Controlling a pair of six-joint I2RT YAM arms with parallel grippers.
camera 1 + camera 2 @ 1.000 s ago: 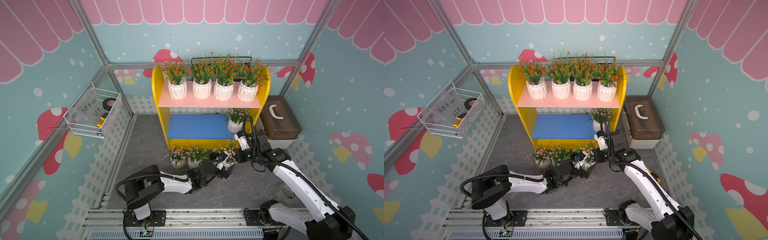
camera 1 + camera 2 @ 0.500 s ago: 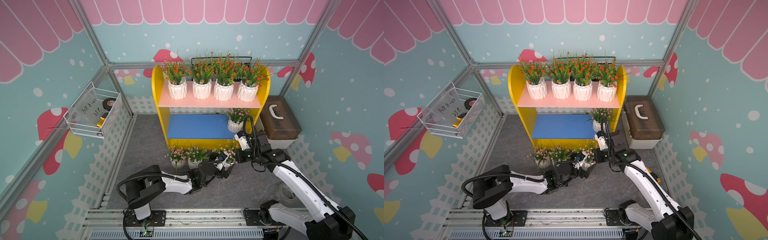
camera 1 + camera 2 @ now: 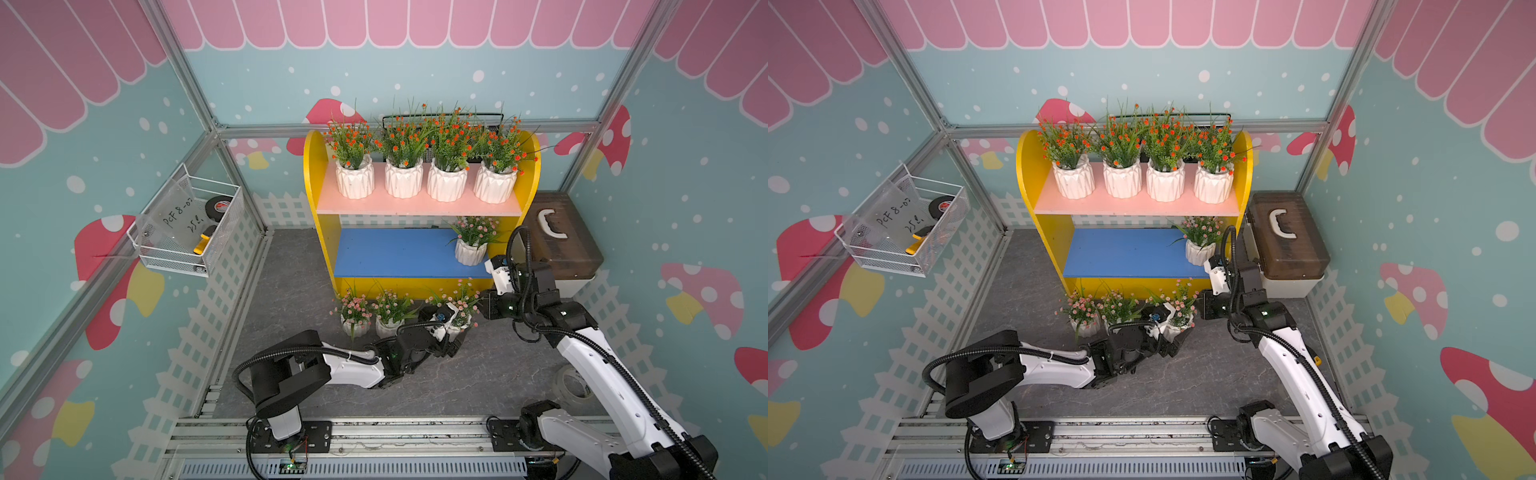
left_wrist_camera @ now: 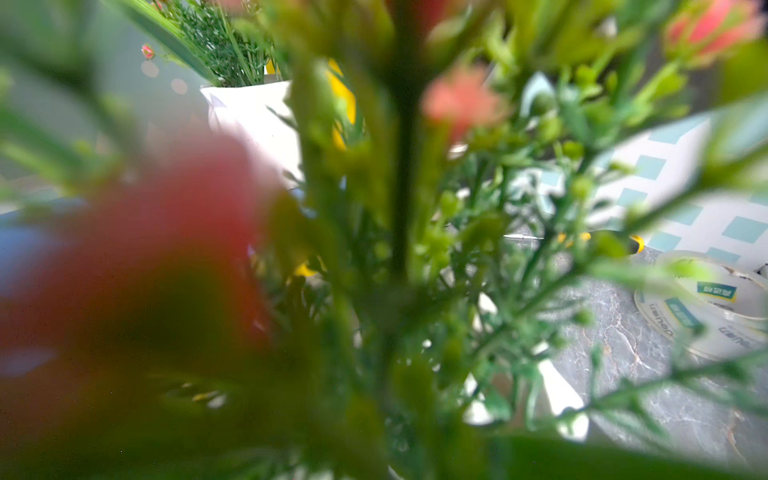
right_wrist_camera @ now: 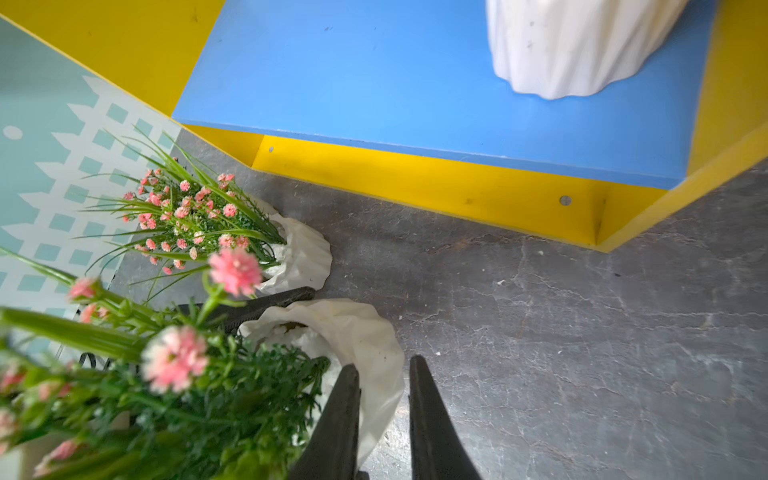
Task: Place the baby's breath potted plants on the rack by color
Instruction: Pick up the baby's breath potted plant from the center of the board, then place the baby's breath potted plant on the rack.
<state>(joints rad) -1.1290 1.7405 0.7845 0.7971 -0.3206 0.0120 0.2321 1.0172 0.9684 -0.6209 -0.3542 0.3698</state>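
Observation:
The rack (image 3: pixel 316 174) holds several orange-flowered baby's breath potted plants (image 3: pixel 354 180) on its pink shelf (image 3: pixel 415 206). One pink-flowered plant (image 3: pixel 470 251) stands at the right end of the blue shelf (image 3: pixel 395 253). Two pink-flowered plants stand on the floor in front of the rack; a third is held above it. My left gripper (image 3: pixel 455 332) is closed around the pot of the third one (image 3: pixel 462 322); a left finger (image 5: pixel 286 296) lies against the pot wall, and foliage fills the left wrist view. My right gripper (image 5: pixel 384 370) has let go of that pot's rim (image 5: pixel 357 332), slightly open, and is drawing away.
A brown lidded box (image 3: pixel 561 241) stands right of the rack. A white wire basket (image 3: pixel 187 224) hangs on the left wall. A tape roll (image 3: pixel 575 384) lies on the floor at the right. The two floor plants (image 3: pixel 354 324) (image 3: pixel 388 326) crowd the left arm.
The right jaws were shut on the pot rim and have now parted a little. The left jaws have closed slightly. The left arm has hardly moved; the right arm has drawn back to the right.

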